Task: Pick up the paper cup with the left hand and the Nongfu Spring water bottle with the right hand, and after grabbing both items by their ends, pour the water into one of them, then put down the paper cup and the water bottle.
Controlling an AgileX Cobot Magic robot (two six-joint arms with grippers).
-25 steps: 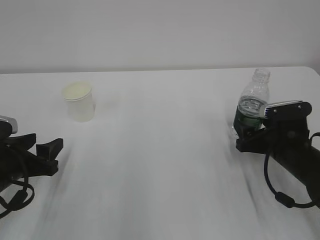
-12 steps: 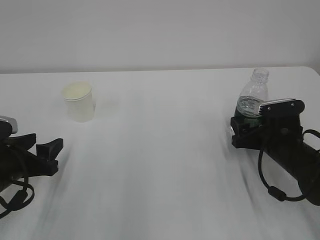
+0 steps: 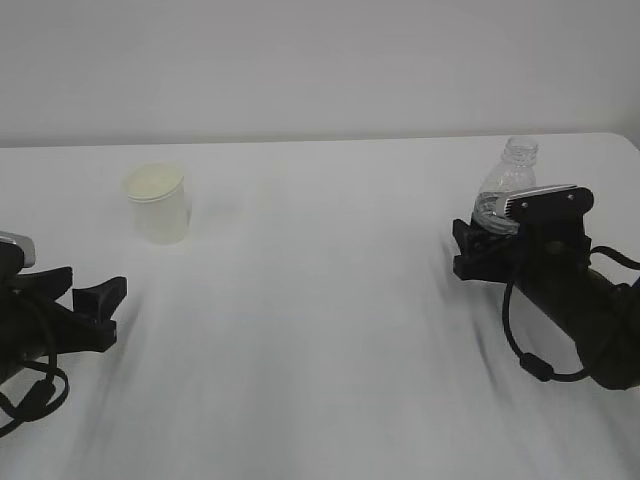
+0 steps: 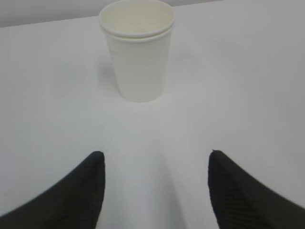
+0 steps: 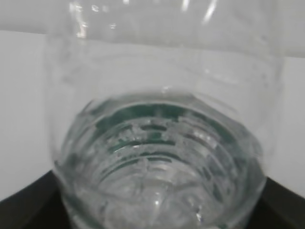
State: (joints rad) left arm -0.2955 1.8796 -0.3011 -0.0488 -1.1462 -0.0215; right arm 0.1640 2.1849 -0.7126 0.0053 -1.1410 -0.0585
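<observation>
Bottle and cup stand on a white counter [image 3: 320, 330], which is the largest thing in view and runs back to a pale wall.

On the right side of the counter lies the right hand [image 3: 478, 250], a black arm with a looping cable and a grey-white plate on top. Its fingers are spread wide, one on each side of the lower half of the Nongfu Spring water bottle [image 3: 505, 185]. In the right wrist view the bottle [image 5: 162, 143] fills almost the whole picture, seated deep between the dark fingers whose edges show at the bottom corners. Whether the fingers press the wall or only flank it I cannot tell. The bottle leans slightly, its capless neck tipped toward the counter's right edge, not far from the far right corner. The water [image 5: 157, 162] sits in the lower part, with green from the label band showing through it.

At the left edge of the counter rests the left hand [image 3: 95, 310], low and well apart from its target. Its fingers [image 4: 86, 191] stand apart with nothing between them.

Smallest is the paper cup [image 3: 158, 205], upright toward the far left of the counter. From the left wrist camera the cup [image 4: 138, 52] stands straight ahead of the gap between the fingertips, untouched.
</observation>
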